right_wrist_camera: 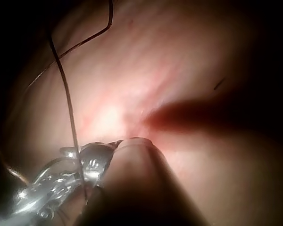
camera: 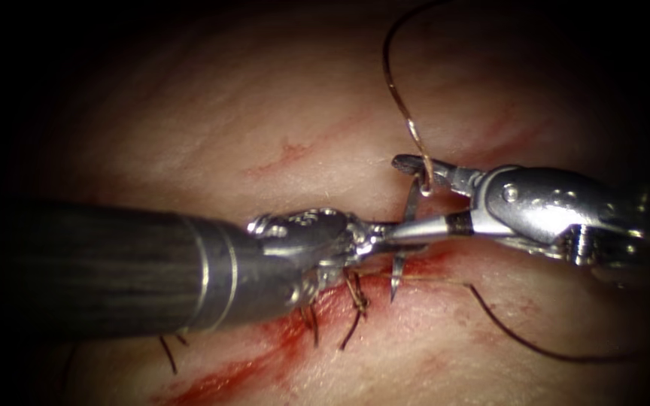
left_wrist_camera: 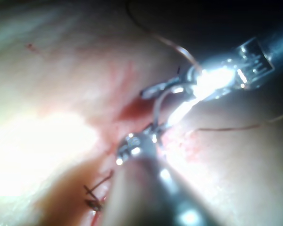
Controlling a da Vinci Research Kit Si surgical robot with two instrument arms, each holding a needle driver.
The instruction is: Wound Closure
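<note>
A: What could go wrong here?

B: I see both tools meet on the needle point(camera: 408, 240); a loose hold would drop it.

A: Near to far?

B: My left tool point(camera: 385, 234), level from the left, jaws closed on its middle, point above the cut point(camera: 280, 338). My right tool point(camera: 426, 199), jaws apart around its upper part, thread point(camera: 396, 90) beyond.

Pink tissue point(camera: 212, 120), red fluid point(camera: 265, 353), dark thread point(camera: 524, 342)

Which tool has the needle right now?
The left tool: jaws shut on the needle mid-curve, point over the cut. The right tool stands open around it.
</note>
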